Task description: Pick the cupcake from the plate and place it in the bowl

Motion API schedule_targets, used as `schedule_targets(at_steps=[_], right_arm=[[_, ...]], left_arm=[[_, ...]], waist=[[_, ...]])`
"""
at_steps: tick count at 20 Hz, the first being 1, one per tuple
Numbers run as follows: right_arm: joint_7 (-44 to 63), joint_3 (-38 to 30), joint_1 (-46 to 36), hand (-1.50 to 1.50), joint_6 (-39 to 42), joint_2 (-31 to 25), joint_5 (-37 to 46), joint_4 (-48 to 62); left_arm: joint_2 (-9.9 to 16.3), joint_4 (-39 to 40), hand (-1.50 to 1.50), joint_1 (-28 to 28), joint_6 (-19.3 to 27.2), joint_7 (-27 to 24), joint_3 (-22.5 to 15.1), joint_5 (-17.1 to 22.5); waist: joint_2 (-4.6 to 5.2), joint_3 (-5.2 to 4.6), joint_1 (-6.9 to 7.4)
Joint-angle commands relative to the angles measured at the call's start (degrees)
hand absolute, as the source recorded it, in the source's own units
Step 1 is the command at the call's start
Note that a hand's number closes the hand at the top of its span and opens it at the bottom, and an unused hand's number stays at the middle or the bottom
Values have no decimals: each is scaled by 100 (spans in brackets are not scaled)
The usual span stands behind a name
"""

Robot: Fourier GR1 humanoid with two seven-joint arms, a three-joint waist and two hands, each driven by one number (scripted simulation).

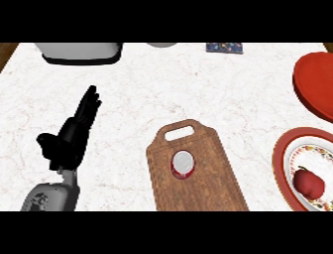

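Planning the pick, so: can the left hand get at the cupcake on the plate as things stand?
Probably not easily. The left hand rests open at the far left, while the cupcake sits on the plate at the right edge, with the cutting board lying between them. The right hand is out of view.

A white marbled surface (198, 94) fills most of the frame, with strips of brown wood showing at its upper left and upper right corners. A wooden cutting board (198, 183) with a handle slot lies at lower centre, and a small round red-and-white object (183, 162) sits on it. Along the top edge stand a grey appliance on a black base (82, 52), a partly cut-off grey round item (162, 44), and a dark patterned item (224, 47).
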Motion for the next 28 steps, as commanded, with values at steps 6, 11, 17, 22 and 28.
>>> schedule_targets(at_steps=[6,11,17,22,28], right_arm=[[-1212,-213,-406,150,-113,-990,693,2413],[-1992,53,-618,150,-550,-1271,1370,3588],[-2924,-69,-654,150,-1700,-1020,1734,5305],[-3810,-279,-1145,150,-1946,-1464,1827,6818],[-4289,-456,-1192,150,-1437,-1739,1715,7832]], left_arm=[[58,117,0,-222,-46,2,132,44],[-111,447,0,-100,0,-350,-27,-90],[-7,-136,0,33,-122,20,-19,43],[-112,165,0,-114,-54,-89,-85,-75],[24,-116,0,-13,-240,8,-43,61]], waist=[[46,7,68],[48,5,66],[58,12,140],[81,15,166],[104,25,261]])
